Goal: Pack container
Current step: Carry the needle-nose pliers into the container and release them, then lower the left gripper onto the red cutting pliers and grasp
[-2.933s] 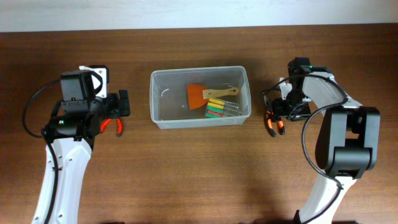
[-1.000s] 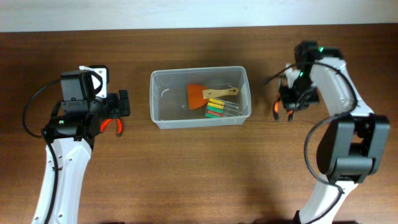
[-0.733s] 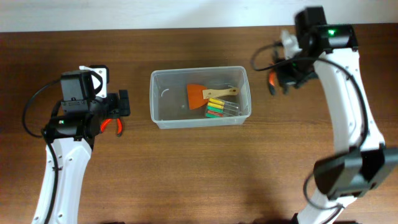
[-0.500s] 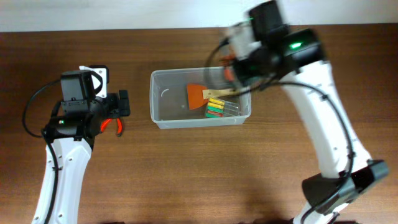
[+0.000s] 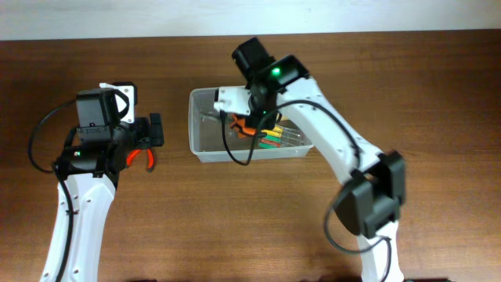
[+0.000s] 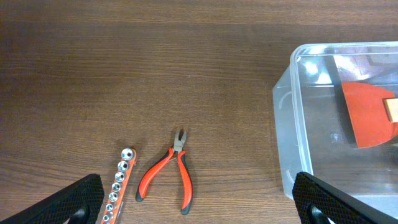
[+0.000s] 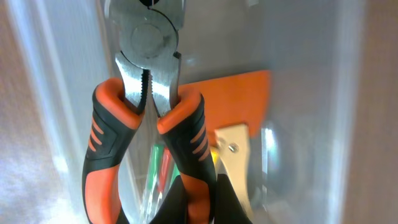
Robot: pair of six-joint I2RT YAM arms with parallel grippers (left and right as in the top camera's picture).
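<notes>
The container (image 5: pixel 193 137), a clear plastic tub, stands at the table's middle and shows at the right of the left wrist view (image 6: pixel 291 143). My right gripper (image 5: pixel 244 124) hangs over its left half, shut on one handle of orange-and-black pliers (image 7: pixel 146 93), nose pointing away from the wrist. Its fingers (image 7: pixel 196 199) close round that handle. In the tub lie an orange scraper (image 7: pixel 239 99) with a wooden handle and a strip of coloured tools (image 5: pixel 272 139). My left gripper (image 6: pixel 199 208) stands open over the table, left of the tub, holding nothing.
Small red-handled pliers (image 6: pixel 169 177) lie on the wood below the left gripper, next to an orange rail of sockets (image 6: pixel 118 186). The right arm (image 5: pixel 337 149) arches across the tub's right end. The table's far edge (image 5: pixel 250 33) runs along the top.
The right arm has swung from the table's right side leftward to above the tub, carrying the orange-and-black pliers with it. The left arm has not moved.
</notes>
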